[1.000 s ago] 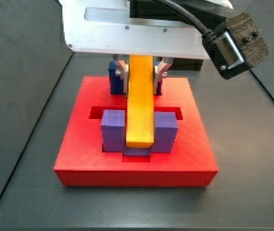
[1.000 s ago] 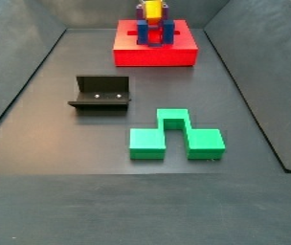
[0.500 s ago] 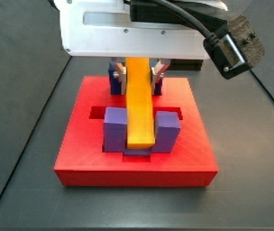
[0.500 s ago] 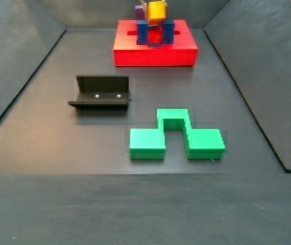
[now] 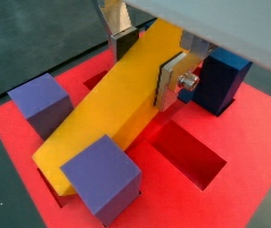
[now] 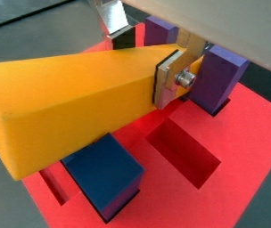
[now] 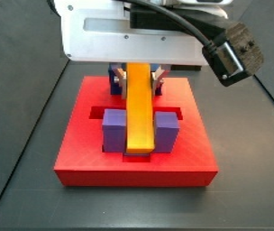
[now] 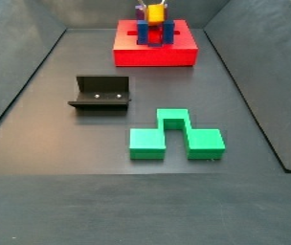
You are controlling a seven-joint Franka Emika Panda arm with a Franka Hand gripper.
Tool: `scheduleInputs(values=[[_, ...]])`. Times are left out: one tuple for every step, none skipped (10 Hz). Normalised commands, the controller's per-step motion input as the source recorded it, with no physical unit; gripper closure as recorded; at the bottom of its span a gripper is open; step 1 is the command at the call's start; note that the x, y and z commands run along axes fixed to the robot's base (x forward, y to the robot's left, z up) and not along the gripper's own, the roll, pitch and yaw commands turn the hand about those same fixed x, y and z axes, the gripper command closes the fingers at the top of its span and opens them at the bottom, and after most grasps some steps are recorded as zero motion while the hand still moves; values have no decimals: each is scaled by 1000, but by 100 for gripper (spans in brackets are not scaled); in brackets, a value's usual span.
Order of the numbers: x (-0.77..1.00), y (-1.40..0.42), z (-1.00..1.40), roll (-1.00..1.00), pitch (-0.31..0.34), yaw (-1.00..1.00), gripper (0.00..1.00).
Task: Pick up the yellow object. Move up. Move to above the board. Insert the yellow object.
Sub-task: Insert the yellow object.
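Yellow object: I see the yellow object (image 7: 140, 106) lying lengthwise over the board (image 7: 136, 162), its long axis running from the upper middle of the side view down toward the frame's lower middle; the near end sits between the two purple posts (image 7: 166, 132), the far end rises slightly beyond the pincer.
Tilt: in a wrist view the bar (image 5: 120, 98) slopes down from the fingers to the board, its low end in a recessed slot (image 5: 57, 183) beside a purple post (image 5: 102, 175).
Pincer: the pincer (image 5: 150, 62) is clamped on the yellow object near its middle; I see a silver finger plate (image 5: 171, 78) pressed flat against the bar's side, and the same plate (image 6: 169, 77) in both wrist views.
Pincer place: above the rear of the board, under the white arm housing (image 7: 127, 32) in the upper part of the side view.
Blue posts: one blue post (image 5: 224, 80) stands just beside the finger.
Change: against the frame half a second back, I see the bar's near end a little lower between the purple posts.
Desk: dark grey matte desk (image 8: 58, 182), with dark walls rising at its edges.
Other things: the fixture (image 8: 100, 94) stands left of centre; a green stepped block (image 8: 174, 139) lies lower right of it; the board (image 8: 155, 53) sits at the top middle, well apart from both.
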Motion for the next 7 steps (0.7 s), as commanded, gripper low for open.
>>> scheduleInputs(values=[[54, 0, -163, -149, 49, -37, 100], [223, 0, -211, -240, 126, 0, 100], [209, 0, -240, -316, 170, -57, 100], [157, 0, -220, -357, 159, -77, 100], [229, 0, -206, -313, 149, -51, 100], [229, 0, -246, -274, 137, -51, 100], [134, 0, -366, -310, 113, -29, 100]])
